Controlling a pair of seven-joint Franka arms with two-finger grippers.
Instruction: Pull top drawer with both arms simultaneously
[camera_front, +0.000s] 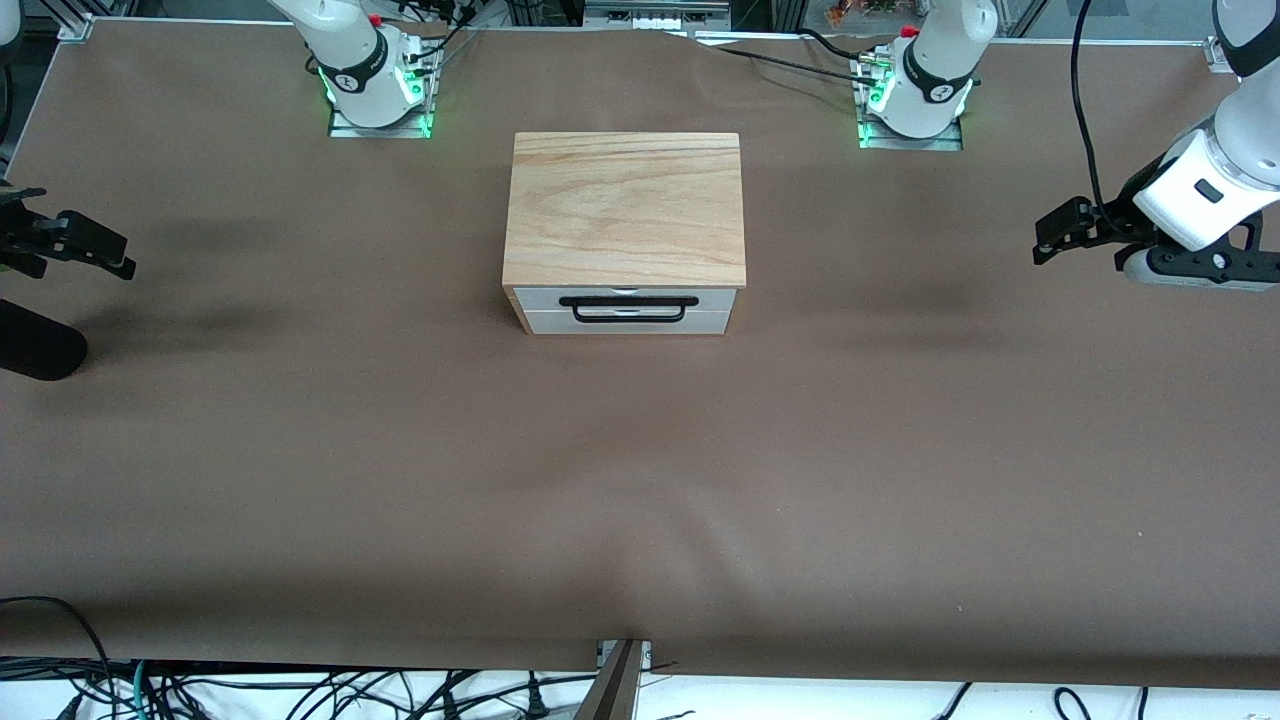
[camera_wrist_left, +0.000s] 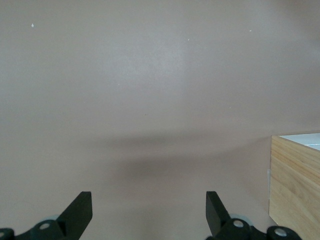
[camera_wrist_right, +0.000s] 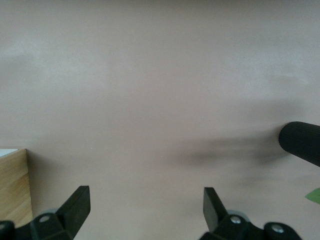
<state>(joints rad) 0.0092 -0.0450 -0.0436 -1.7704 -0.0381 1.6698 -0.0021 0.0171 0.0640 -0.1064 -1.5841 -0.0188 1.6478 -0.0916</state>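
The top drawer (camera_front: 535, 298) is shut in the wood-topped cabinet (camera_front: 625, 205) at the table's middle; its white front carries a long black bar handle (camera_front: 627, 300) and faces the front camera. My left gripper (camera_front: 1042, 240) hangs open and empty over the left arm's end of the table, well apart from the cabinet. My right gripper (camera_front: 125, 255) hangs open and empty over the right arm's end. In the left wrist view the open gripper (camera_wrist_left: 148, 210) is over bare table with the cabinet's wood side (camera_wrist_left: 295, 185) at the edge. In the right wrist view the gripper (camera_wrist_right: 146, 207) is likewise open, with the cabinet side (camera_wrist_right: 14, 185) at the edge.
A black-handled white lower drawer front (camera_front: 545, 322) sits under the top drawer. A black ribbed cylinder (camera_front: 35, 345) juts in at the right arm's end of the table and also shows in the right wrist view (camera_wrist_right: 301, 142). Brown cloth (camera_front: 640, 480) covers the table.
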